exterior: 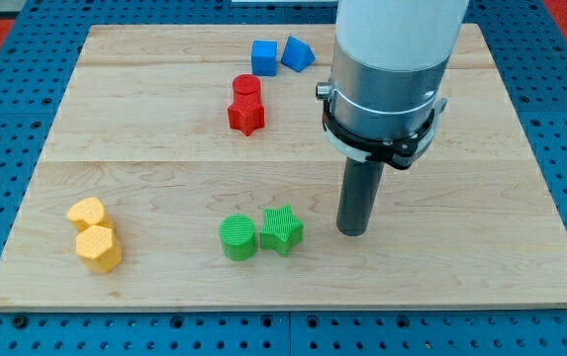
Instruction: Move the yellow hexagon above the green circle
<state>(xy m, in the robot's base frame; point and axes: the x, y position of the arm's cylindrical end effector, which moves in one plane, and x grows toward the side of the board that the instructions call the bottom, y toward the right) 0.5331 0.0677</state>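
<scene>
The yellow hexagon (99,248) lies near the board's lower left, touching a yellow heart (87,213) just above it. The green circle (237,237) sits at the lower middle, with a green star (281,229) touching its right side. My tip (352,231) rests on the board right of the green star, with a small gap between them. It is far to the right of the yellow hexagon.
A red cylinder (247,87) and a red star (246,116) stand together at the upper middle. A blue cube (264,55) and a blue wedge-shaped block (296,53) lie near the top edge. The wooden board (481,198) rests on a blue perforated surface.
</scene>
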